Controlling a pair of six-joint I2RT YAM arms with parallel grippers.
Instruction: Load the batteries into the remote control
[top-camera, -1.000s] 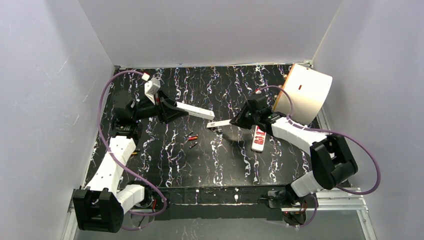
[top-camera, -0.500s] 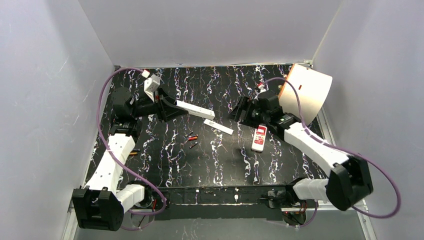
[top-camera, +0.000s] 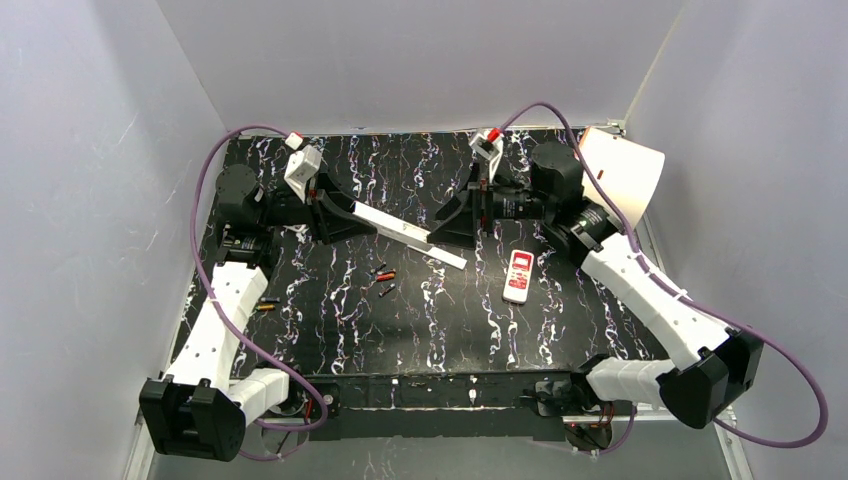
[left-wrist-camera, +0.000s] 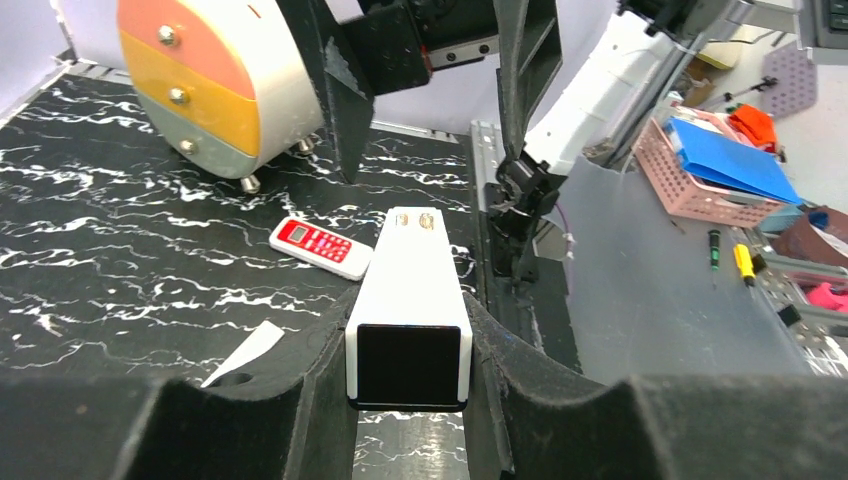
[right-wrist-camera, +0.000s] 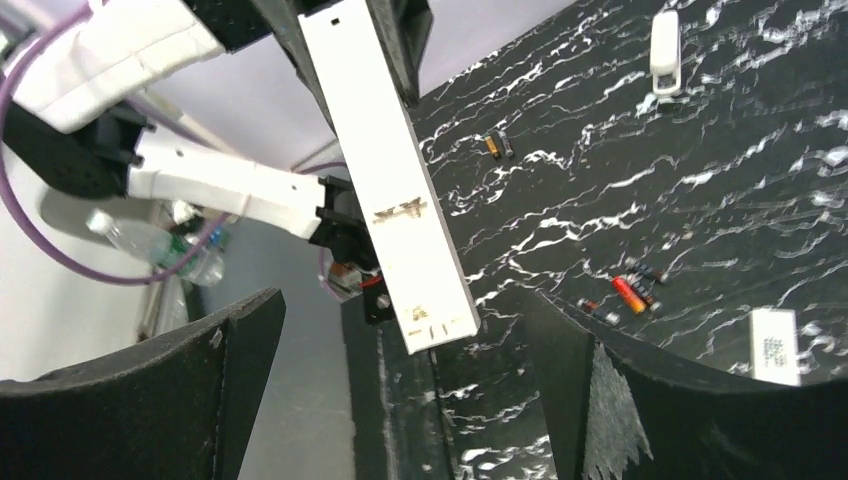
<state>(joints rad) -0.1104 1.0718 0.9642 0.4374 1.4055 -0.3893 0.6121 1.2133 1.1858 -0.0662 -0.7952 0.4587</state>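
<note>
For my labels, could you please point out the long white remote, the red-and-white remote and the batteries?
long white remote (top-camera: 388, 221): top view, mid-body
red-and-white remote (top-camera: 517, 276): top view, middle
batteries (top-camera: 385, 275): top view, orange one

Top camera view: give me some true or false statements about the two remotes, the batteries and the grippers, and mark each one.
1. The left gripper holds the long white remote. True.
2. The right gripper is clamped on the small red and white remote. False: its jaws are open, and that remote lies on the table.
3. The batteries lie loose on the table. True.
4. The flat white strip is in the right gripper. False: it lies on the table near the long remote's free end.
</note>
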